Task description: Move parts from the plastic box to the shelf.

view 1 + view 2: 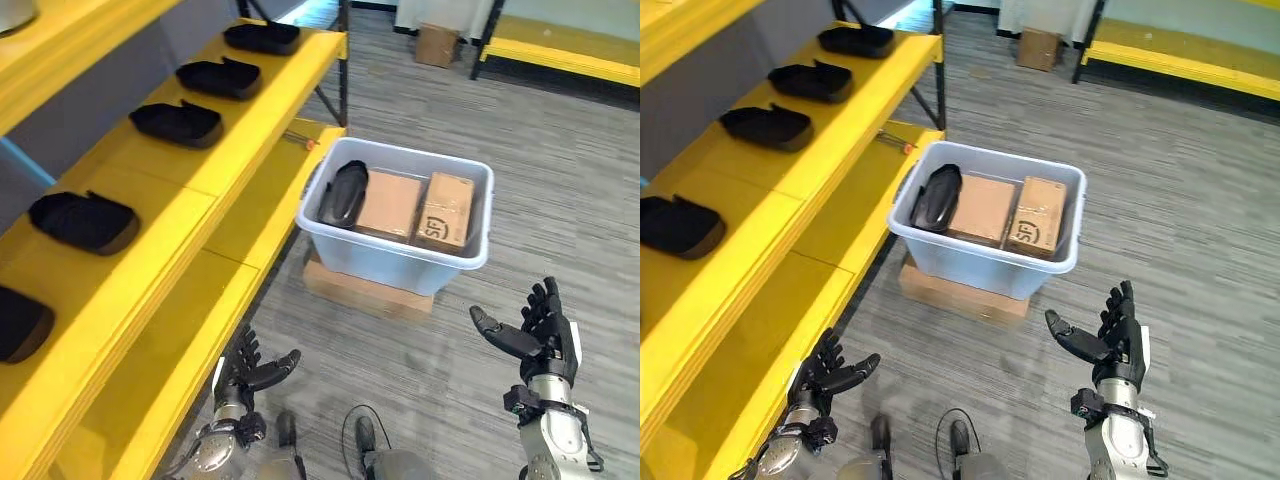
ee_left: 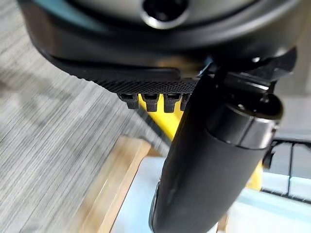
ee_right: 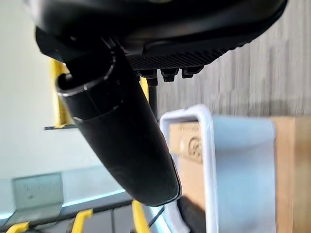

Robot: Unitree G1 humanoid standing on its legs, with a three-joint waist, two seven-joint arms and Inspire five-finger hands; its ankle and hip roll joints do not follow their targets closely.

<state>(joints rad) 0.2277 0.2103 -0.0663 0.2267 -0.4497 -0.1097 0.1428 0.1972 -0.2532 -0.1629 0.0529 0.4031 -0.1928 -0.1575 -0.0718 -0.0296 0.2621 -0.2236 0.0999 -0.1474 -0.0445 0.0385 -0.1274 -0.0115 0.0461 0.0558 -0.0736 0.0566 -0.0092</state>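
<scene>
1. Left eye view: a pale plastic box (image 1: pixel 398 262) sits on a wooden board (image 1: pixel 362 290) on the grey floor (image 1: pixel 560 170), just beside the yellow shelf (image 1: pixel 205 215). Inside it, one black part (image 1: pixel 343 192) leans against the wall nearest the shelf, next to two cardboard cartons (image 1: pixel 415 207). Several more black parts (image 1: pixel 178 122) lie in a row along the shelf. The left hand (image 1: pixel 245 370) hangs low by the shelf's lower edge, fingers spread and holding nothing. The right hand (image 1: pixel 538 330) is raised in front of the box, well apart from it, fingers straight, thumb out, empty.

2. Right eye view: the same scene; a small cardboard box (image 1: pixel 1039 47) stands far off on the floor.

3. Left wrist view: the left hand's thumb (image 2: pixel 209 170) stands out straight, with the board and box edge past it.

4. Right wrist view: the right hand's thumb (image 3: pixel 124 141) is extended; the box rim (image 3: pixel 206 145) and a carton show beyond it.
</scene>
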